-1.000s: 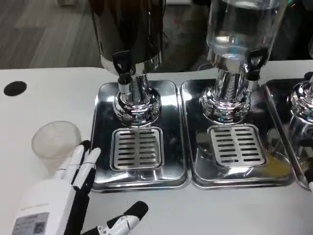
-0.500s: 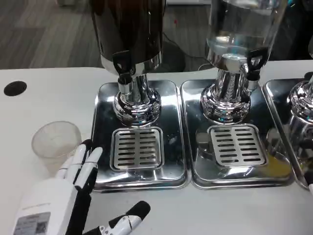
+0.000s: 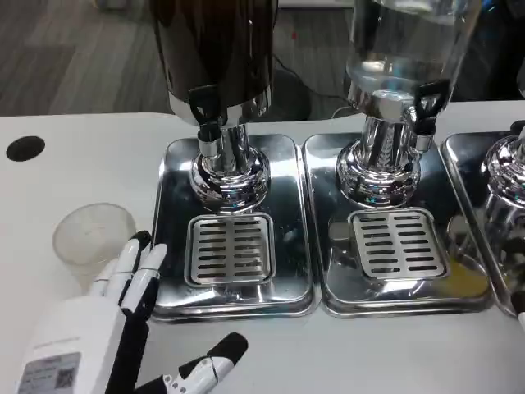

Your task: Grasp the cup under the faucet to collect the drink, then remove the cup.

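We observed a white table (image 3: 74, 164) with a dark round hole (image 3: 25, 148) near its left edge, and grey flooring beyond its far side. Three polished steel drip trays stood side by side on the table. The left drip tray (image 3: 172, 213) carried a dark-bodied drink dispenser (image 3: 215, 57) on a chrome pedestal, with a black-handled faucet (image 3: 205, 111) projecting toward us above a slotted grate (image 3: 230, 249). The middle drip tray (image 3: 328, 271) carried a clear-bodied dispenser (image 3: 406, 49) with its own black faucet lever (image 3: 428, 100) and a second slotted grate (image 3: 397, 243). Only the near-left edge of a third tray and pedestal (image 3: 504, 168) was visible at the right border.

The clear plastic cup (image 3: 93, 236) stood upright on the bare table, left of the left drip tray and well apart from the faucet. It appeared empty.

The left hand (image 3: 123, 328) lay at the lower left, back upward. Its fingers (image 3: 135, 267) were extended and set close together, with the tips just beside the cup's near-right side; we could not tell whether they touched it. The thumb (image 3: 209, 369) was spread out to the right, away from the fingers. The hand held nothing.

A small white and black edge (image 3: 520, 302) showed at the right border; we could not identify it.
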Motion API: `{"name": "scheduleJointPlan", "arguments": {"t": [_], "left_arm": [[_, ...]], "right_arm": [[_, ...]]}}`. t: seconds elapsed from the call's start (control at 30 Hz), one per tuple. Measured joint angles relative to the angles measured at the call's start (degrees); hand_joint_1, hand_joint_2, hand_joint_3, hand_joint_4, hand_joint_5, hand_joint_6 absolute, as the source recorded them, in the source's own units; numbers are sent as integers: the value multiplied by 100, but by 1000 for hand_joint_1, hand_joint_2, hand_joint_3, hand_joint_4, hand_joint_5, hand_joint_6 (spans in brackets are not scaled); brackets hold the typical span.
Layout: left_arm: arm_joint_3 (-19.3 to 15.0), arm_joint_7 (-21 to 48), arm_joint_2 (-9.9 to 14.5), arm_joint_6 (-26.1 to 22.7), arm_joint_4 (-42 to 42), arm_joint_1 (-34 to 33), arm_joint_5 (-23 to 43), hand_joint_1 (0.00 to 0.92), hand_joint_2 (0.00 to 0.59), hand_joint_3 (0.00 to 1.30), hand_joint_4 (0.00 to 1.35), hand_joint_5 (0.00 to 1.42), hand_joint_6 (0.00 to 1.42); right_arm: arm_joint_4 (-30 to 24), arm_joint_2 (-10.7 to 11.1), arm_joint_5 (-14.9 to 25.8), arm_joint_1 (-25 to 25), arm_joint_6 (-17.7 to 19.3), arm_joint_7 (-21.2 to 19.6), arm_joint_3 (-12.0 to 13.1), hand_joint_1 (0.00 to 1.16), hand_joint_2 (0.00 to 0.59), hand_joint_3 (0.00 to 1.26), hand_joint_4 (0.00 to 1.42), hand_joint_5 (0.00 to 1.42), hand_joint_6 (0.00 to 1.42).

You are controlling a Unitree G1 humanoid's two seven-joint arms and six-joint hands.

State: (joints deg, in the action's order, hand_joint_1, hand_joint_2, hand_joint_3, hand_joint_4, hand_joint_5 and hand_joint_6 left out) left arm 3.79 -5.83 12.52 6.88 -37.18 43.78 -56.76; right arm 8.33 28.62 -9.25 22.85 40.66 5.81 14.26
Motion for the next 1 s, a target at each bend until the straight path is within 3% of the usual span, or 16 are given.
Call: {"name": "scheduleJointPlan", "arguments": {"t": [0.57,0.73,1.0], "left_arm": [[-135,123,40,-234,68,-382,0,0,79,108,0,143,374],[-534,233,96,-556,95,-640,1,0,65,95,0,162,407],[-817,292,87,-930,193,-873,9,0,43,76,0,170,436]], "right_arm": [[-103,-97,-9,132,2,0,-6,588,377,307,223,204,25],[-101,-96,-8,154,18,1,-5,588,377,307,223,205,25],[-101,-96,-7,189,38,27,-6,582,374,307,224,208,25]]}}
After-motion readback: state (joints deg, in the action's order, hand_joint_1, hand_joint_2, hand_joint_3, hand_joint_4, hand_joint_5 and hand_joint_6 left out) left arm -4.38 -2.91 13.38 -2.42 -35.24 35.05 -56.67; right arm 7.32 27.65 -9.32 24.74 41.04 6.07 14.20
